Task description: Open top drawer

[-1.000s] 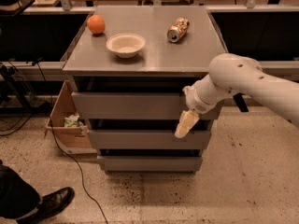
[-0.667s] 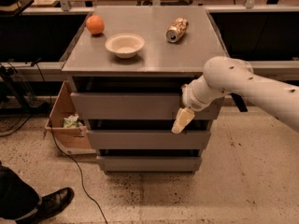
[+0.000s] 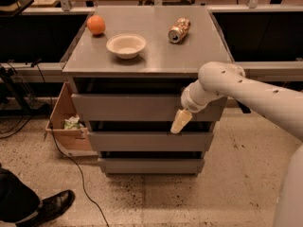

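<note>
Fingers (image 3: 181, 121) at top drawer (image 3: 128, 107) lower-right edge

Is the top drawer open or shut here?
Shut, apparently: top drawer shows only its front, no interior; the hand sits at its lower edge.

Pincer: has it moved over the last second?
Yes, slightly. The pincer has shifted left across the front of the top drawer, farther from the drawer's right edge, and now hangs at its lower edge.
</note>
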`<state>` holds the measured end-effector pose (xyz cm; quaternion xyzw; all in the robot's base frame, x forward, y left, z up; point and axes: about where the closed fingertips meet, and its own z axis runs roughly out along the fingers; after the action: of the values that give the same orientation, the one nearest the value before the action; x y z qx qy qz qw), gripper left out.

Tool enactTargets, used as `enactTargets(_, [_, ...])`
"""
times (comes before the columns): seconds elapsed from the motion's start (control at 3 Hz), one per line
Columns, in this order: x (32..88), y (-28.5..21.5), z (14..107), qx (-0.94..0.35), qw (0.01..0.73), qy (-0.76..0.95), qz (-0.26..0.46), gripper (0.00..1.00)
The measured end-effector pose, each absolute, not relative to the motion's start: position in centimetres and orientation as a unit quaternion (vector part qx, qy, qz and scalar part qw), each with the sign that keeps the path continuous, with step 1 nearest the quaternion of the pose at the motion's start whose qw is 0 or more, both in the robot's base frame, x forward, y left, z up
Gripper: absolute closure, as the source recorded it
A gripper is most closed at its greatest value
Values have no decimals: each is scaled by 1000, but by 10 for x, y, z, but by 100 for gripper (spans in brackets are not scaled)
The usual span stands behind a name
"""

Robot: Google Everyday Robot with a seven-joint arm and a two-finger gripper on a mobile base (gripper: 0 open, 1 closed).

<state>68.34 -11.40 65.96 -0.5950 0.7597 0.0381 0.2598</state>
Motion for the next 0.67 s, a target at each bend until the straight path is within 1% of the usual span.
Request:
enactTargets(0.33, [654,-130,652,-594,237,768,43,26])
enactTargets(0.67, [651,-131,659,-594,236,768,43,49])
